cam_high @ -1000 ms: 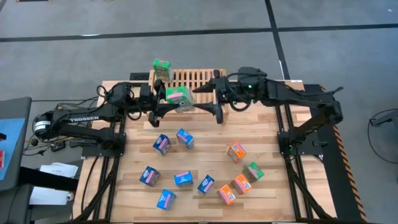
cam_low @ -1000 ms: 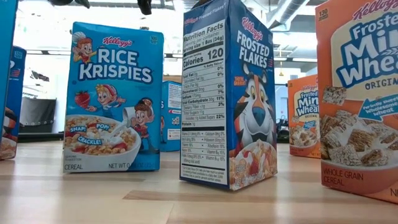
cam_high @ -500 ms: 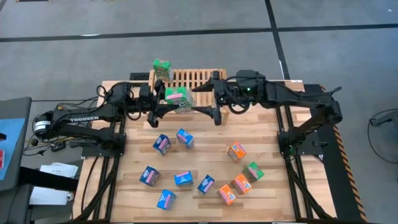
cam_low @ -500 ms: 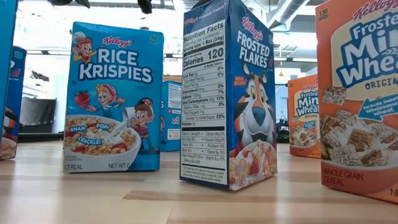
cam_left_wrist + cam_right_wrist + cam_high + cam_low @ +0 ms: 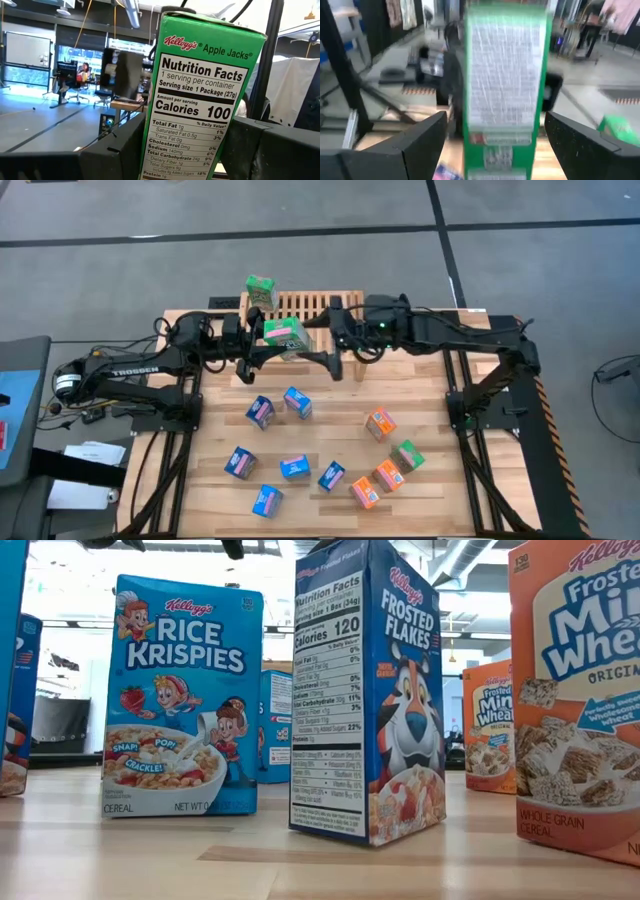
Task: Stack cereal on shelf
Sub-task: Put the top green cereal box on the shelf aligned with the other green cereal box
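A green Apple Jacks cereal box (image 5: 285,333) (image 5: 200,100) hangs above the table just in front of the light-wood slatted shelf (image 5: 318,304), with my left gripper (image 5: 266,346) shut on it. My right gripper (image 5: 320,346) (image 5: 495,135) faces it from the other side, open. Its fingers stand wide on either side of the box (image 5: 504,80) and touch nothing. Another green cereal box (image 5: 260,288) stands on the shelf's left end. Several blue, orange and green boxes stand on the table nearer the front edge. My left gripper pinches the green box between its two fingers (image 5: 120,150), one on each broad face beside the nutrition panel's lower part (image 5: 162,150). The fingers come from the table's left, slanting a little upward. The box is lifted clear and leans slightly.
On the near half of the table stand blue boxes (image 5: 260,412) (image 5: 297,401) (image 5: 294,468), orange ones (image 5: 379,423) (image 5: 364,492) and a green one (image 5: 406,455). The low view shows a Rice Krispies box (image 5: 180,700) and a Frosted Flakes box (image 5: 365,690) close up. Dark arm frames flank both table sides.
My right gripper has moved toward the table's left, closing in on the green box that my left gripper holds, until its fingers flank the box. The box and my left gripper have stayed in place.
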